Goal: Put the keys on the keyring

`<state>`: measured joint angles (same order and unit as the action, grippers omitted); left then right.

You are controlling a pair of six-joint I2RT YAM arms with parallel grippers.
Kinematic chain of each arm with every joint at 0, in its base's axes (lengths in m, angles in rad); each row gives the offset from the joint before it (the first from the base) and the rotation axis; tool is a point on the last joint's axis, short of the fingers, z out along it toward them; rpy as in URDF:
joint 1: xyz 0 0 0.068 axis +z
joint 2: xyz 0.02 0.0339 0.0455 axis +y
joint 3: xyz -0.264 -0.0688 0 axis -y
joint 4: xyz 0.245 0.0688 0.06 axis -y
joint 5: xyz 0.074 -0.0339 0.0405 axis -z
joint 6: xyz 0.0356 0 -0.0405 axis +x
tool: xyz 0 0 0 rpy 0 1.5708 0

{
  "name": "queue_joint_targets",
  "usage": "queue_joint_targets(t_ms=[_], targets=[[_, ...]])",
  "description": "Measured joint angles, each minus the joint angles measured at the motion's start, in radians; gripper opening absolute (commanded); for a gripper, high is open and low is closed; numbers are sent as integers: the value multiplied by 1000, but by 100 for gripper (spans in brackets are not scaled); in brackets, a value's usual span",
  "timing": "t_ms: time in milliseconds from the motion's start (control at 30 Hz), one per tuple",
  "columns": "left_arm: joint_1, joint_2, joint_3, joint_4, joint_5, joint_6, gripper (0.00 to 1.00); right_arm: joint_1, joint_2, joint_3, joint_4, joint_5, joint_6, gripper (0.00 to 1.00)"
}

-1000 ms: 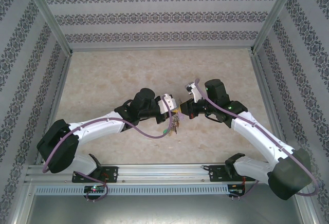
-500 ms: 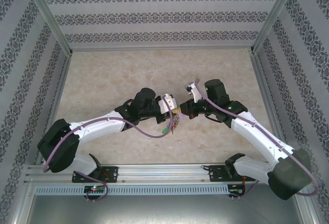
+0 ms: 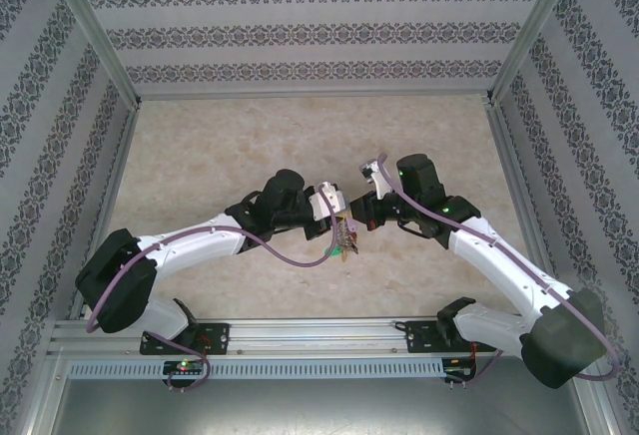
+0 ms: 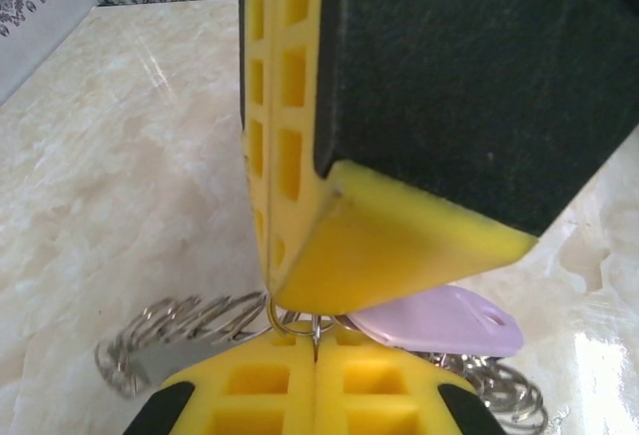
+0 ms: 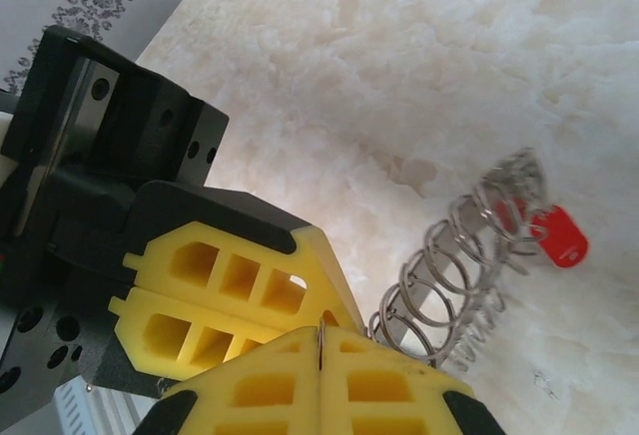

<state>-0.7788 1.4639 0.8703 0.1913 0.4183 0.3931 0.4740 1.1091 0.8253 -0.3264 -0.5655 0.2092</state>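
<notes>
**Condition.** The left gripper (image 3: 336, 217) and the right gripper (image 3: 357, 218) meet tip to tip near the middle of the bench (image 3: 220, 146). Both are fully closed. Each pinches the same thin wire loop (image 4: 296, 319), which appears to belong to the rim of the keyring (image 5: 449, 255). The keyring sits directly below the tips. It cannot be determined whether its lower part touches the bench. A lilac key (image 4: 439, 320) lies against the ring just right of the left fingertips. A red key (image 5: 559, 235) sits at the far end of the coil.

**Hazards.**
- Loop slip: the wire is very thin against soft pads. Any sideways pull from either arm is likely to draw it out of one grip.
- Loop distortion: opposing pulls from the two arms may bend or spread the wire.
- Pad collision: the tips touch. A small misalignment may lever one gripper off the wire.
- Dropped ring: if either grip releases early, the ring swings and the keys shift.
</notes>
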Motion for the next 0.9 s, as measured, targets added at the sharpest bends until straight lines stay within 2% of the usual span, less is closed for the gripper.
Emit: queue_joint_targets(t_ms=[333, 900], targets=[[0, 2, -35, 56, -9, -54, 0, -1, -18, -34, 23, 35, 44, 0], [0, 36, -141, 282, -63, -164, 0, -22, 11, -95, 113, 51, 135, 0]])
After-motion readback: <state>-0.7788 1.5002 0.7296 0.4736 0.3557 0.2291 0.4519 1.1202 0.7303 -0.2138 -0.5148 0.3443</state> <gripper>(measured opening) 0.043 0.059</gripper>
